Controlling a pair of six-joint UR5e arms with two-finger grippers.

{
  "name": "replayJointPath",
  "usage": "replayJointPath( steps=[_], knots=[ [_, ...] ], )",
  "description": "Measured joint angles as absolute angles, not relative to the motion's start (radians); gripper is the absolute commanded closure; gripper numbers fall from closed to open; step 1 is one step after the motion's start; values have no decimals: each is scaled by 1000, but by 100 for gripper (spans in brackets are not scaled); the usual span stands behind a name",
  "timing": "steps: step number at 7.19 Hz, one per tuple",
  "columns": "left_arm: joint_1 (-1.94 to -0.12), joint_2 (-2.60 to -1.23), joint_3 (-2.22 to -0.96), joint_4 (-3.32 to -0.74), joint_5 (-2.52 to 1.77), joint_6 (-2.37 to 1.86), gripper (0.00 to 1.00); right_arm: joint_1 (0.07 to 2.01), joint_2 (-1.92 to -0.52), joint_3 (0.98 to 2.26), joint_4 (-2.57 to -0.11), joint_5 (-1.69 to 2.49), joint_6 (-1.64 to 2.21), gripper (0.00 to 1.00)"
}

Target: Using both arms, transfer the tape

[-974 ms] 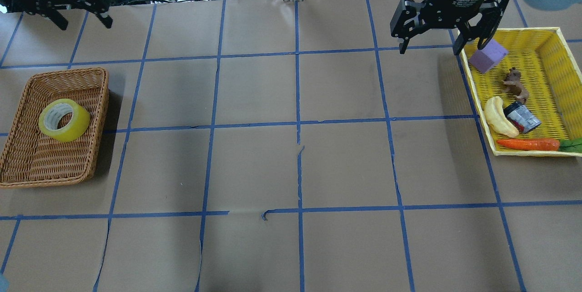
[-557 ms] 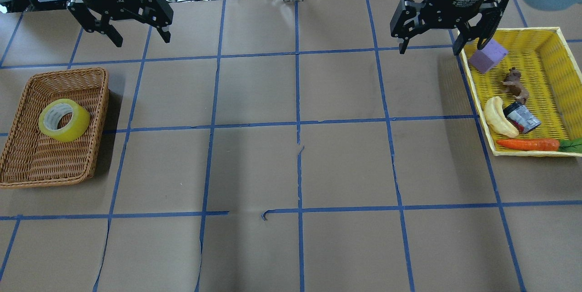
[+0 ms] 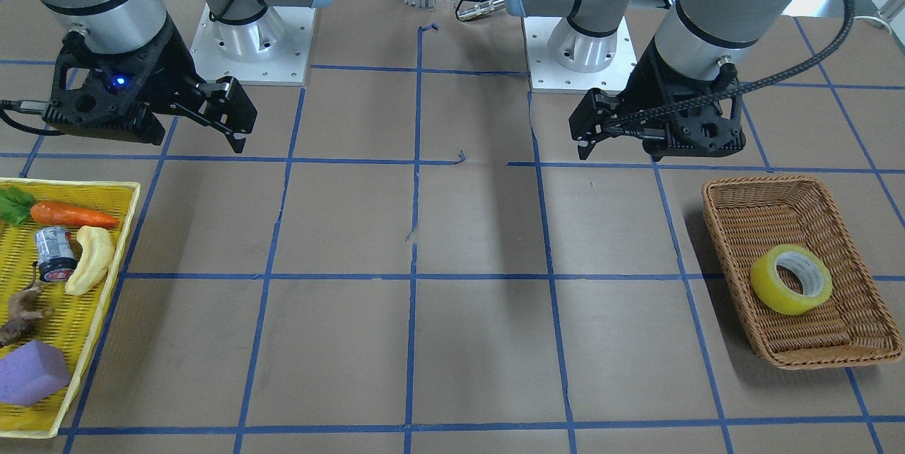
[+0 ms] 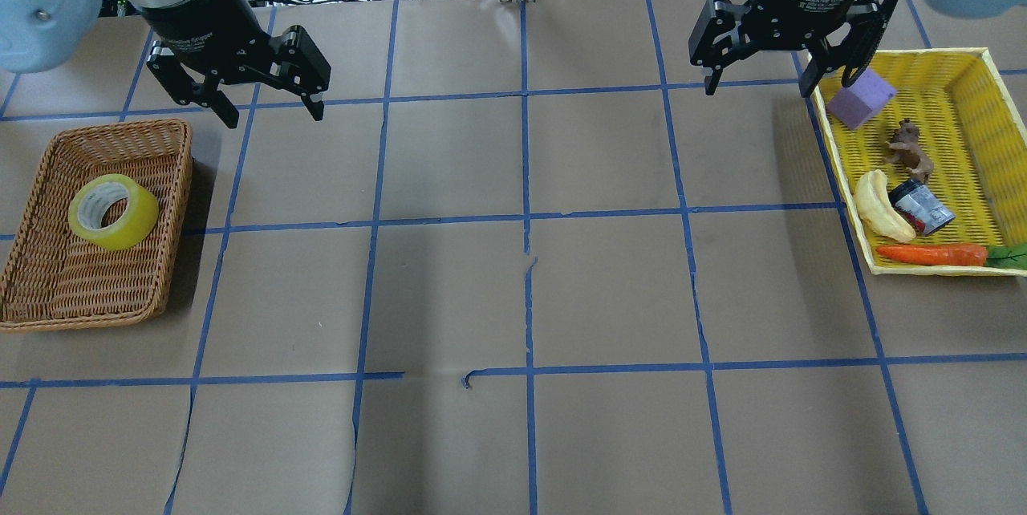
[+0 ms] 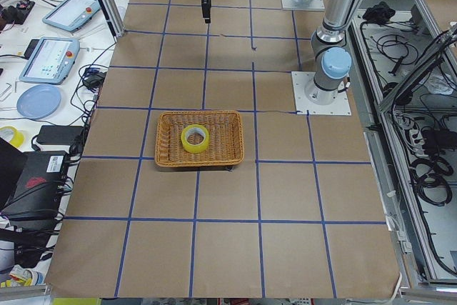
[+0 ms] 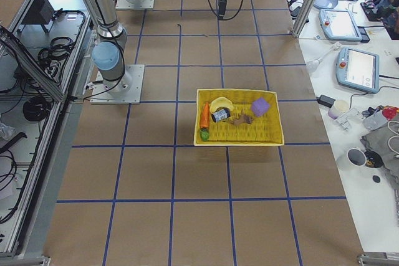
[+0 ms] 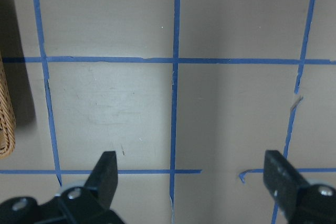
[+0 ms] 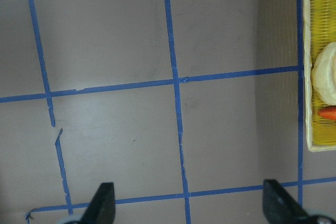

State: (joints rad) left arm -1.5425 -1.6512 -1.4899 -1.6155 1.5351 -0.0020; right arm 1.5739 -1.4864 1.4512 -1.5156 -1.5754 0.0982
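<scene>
The tape (image 4: pixel 112 212), a thick yellow roll with a pale core, lies flat in the brown wicker basket (image 4: pixel 120 127) at the table's left. It also shows in the front view (image 3: pixel 790 278) and in the left side view (image 5: pixel 195 138). My left gripper (image 4: pixel 275 115) is open and empty, above the table beyond the basket's far right corner. In the left wrist view (image 7: pixel 191 182) its fingers frame bare paper. My right gripper (image 4: pixel 758 88) is open and empty, just left of the yellow basket (image 4: pixel 907 56).
The yellow basket holds a purple block (image 4: pixel 862 98), a brown animal figure (image 4: pixel 908 148), a banana toy (image 4: pixel 878 206), a can (image 4: pixel 923 208) and a carrot (image 4: pixel 931 254). Blue tape lines grid the brown paper. Cables and devices lie past the far edge.
My left arm has swung in from the far left corner, rightwards and nearer, with its gripper open. The right arm and the tape have not moved.
</scene>
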Motion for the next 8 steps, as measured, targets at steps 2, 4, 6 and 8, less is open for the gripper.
replayJointPath(
  steps=[2,4,6,8],
  knots=[
    [-1543,-1639,-1501,-1614,1535,-2,0,1574,-1486,1451,-1516,-1575,98,0],
    [-1543,-1633,-1507,-1614,1534,-2,0,1574,-1486,1451,-1516,-1575,98,0],
    [-1542,-1631,-1509,-1614,1535,-2,0,1574,-1486,1451,-1516,-1575,98,0],
    [-1542,-1629,-1510,-1614,1535,-2,0,1574,-1486,1451,-1516,-1575,98,0]
  ],
)
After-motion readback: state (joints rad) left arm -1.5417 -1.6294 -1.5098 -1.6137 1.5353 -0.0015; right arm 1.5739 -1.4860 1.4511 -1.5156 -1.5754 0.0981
